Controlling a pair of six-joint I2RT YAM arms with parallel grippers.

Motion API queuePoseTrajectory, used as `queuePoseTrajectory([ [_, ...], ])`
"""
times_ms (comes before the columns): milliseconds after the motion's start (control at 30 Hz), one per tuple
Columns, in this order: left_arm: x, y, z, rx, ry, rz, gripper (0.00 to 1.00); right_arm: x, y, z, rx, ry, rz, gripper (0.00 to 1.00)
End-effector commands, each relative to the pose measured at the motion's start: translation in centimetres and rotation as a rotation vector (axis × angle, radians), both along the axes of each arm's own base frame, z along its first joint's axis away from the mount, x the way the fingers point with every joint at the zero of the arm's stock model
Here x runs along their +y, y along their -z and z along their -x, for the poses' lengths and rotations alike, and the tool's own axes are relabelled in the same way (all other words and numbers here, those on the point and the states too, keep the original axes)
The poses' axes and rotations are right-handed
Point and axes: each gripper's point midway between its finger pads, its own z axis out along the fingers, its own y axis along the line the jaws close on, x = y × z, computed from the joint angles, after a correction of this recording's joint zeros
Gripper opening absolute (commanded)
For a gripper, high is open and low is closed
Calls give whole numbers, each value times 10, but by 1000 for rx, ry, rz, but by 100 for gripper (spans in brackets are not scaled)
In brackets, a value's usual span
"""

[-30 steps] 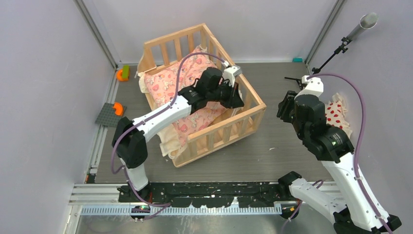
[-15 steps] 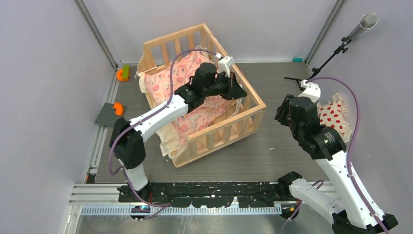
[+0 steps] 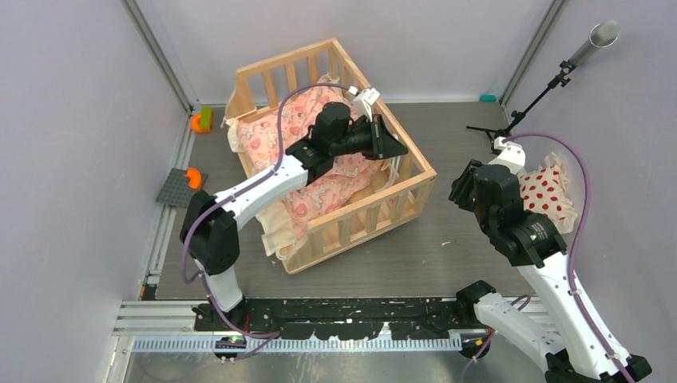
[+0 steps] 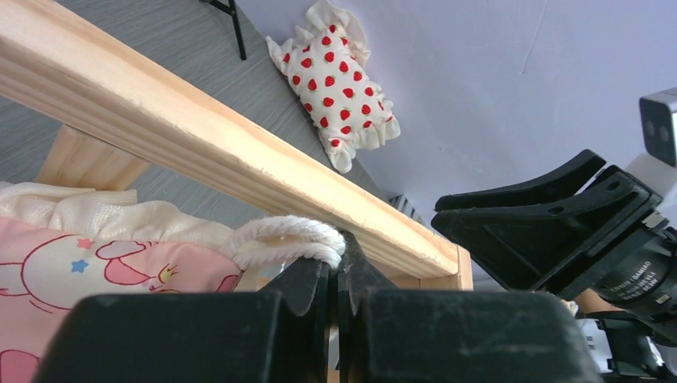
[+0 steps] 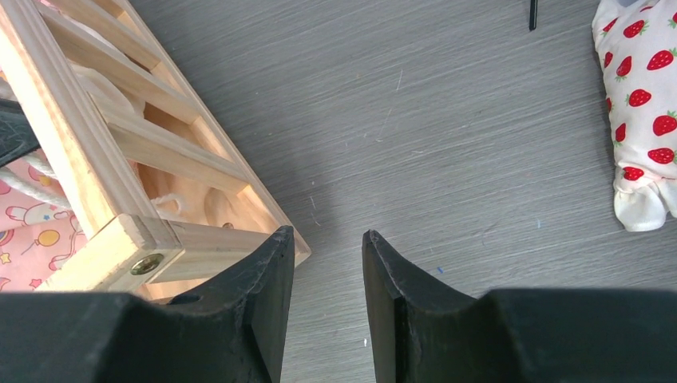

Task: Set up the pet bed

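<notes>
Shifted toward the far right rail of the pet bed [image 3: 375, 209] in the last second, the left gripper [image 4: 339, 254] stays pinched shut on a cream tie [image 4: 283, 238] of the pink cushion [image 3: 275, 136], just under that rail and seemingly ready for tying. The right gripper [image 5: 327, 271], jaws half apart and empty, has come down a little beside the bed's right corner, with the strawberry pillow [image 3: 551, 191] well right of the bed.

The pet bed [image 3: 371, 209] stands on the desk [image 3: 455, 239], left of centre and toward the back. The cushion [image 3: 267, 136] lies in it, spilling over the near-left side, with a tie [image 4: 287, 239] beside the right rail. The pillow [image 3: 551, 195] lies well right of the bed. The right arm [image 3: 499, 207] is between them.
</notes>
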Motion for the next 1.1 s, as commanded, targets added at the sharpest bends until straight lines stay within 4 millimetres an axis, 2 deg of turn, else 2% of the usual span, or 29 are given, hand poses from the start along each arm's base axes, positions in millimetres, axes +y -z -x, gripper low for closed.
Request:
queuePoseTrajectory([
  [0,-14,-15,11,-6,69,124,0,0,-9,-3,-48,20,-38,42],
  [100,-21,0,20,10,98,96,0,-3,-8,-2,-47,30,-29,42],
  [200,-24,26,24,23,107,19,0,-7,-7,-1,-49,44,-16,42],
  [300,-21,48,24,36,90,-36,0,-10,-7,0,-50,52,-6,42],
  [433,-16,65,24,45,69,-64,0,-14,-7,2,-49,66,8,42],
  [700,-26,68,32,53,74,-21,0,-12,6,2,-21,73,-6,42],
  [900,-26,62,24,49,-10,42,2,-9,18,3,6,68,-11,42],
  [1067,-30,66,25,53,-36,52,9,-1,35,2,59,36,-17,44],
])
